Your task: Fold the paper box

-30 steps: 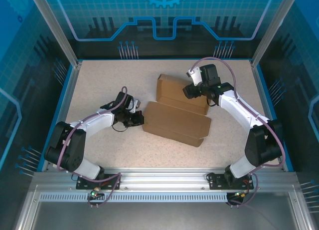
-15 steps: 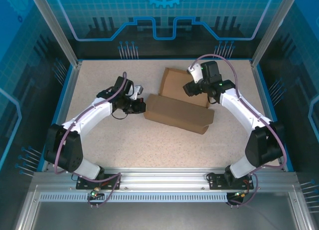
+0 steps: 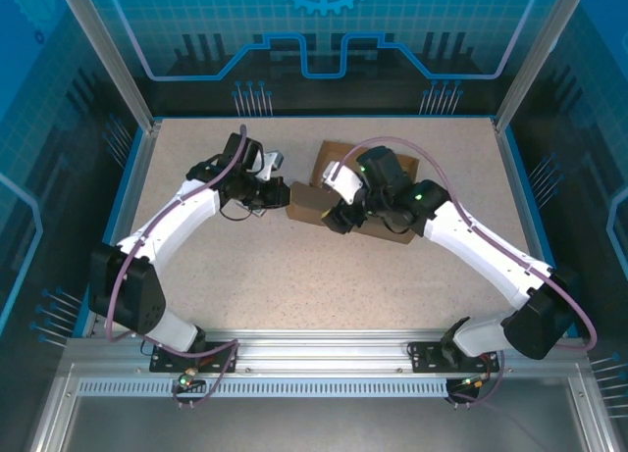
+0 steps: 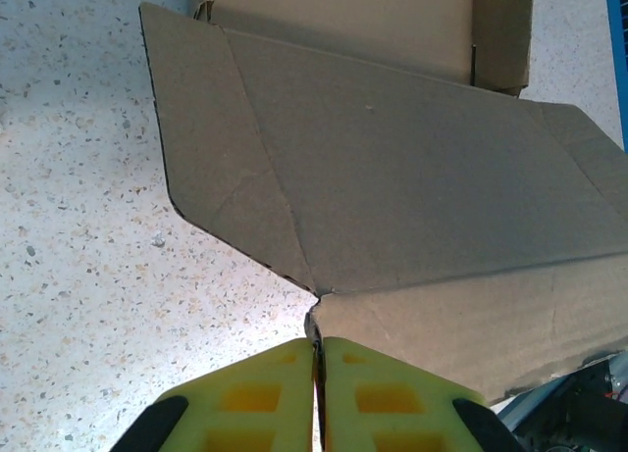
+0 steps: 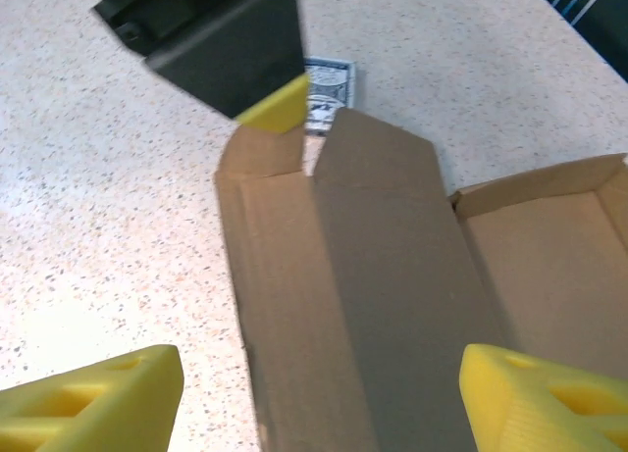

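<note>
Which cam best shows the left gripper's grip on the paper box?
Left wrist: the left gripper has its jaws shut on a flap edge of the paper box, close up. Right wrist shows one yellow fingertip at that flap; top external shows the contact small.

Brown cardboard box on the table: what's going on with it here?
Two robot arms are working on the plain brown cardboard mailer box. The left claw is pinched shut on a flap edge at the box's end. The right claw hangs open above the long lid panel. Its tray half lies open, so the folding isn't finished.
</note>
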Available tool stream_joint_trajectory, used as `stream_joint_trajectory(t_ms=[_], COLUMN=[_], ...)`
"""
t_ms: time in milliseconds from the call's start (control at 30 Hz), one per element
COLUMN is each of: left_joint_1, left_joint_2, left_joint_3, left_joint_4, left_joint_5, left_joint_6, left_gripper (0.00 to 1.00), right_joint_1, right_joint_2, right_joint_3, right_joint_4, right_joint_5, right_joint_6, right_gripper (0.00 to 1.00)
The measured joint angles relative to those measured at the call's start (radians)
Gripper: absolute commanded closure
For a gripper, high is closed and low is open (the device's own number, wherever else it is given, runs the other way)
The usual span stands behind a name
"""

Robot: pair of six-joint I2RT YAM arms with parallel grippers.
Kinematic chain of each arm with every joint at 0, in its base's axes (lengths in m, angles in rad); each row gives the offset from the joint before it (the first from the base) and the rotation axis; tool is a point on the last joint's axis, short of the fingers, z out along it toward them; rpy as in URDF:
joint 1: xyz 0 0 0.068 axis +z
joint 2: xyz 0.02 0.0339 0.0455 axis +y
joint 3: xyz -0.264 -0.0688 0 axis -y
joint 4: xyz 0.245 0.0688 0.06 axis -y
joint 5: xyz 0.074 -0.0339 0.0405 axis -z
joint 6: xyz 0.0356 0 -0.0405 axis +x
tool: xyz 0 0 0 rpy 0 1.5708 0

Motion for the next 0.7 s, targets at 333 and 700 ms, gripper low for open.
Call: stream_joint_trajectory(t_ms=[333,700], left_joint_1=[0.000,0.000], left_joint_2=[-0.005,-0.055], left_joint_3=[-0.016,-0.131], left_joint_4=[0.076,0.236], left_joint_5=[0.016,0.017], left_joint_6=[-0.133,-0.359], left_gripper=[0.92,0.92], right_joint_1=[0.020,-0.030], right_joint_2=[-0.001,-0.040], right_joint_3=[0.023,0.051], right_joint_4=[-0.175,-0.332], right_joint_5=[-0.018,-0.320], right_joint_6=[0.138,0.330], right_gripper=[0.27,0.30])
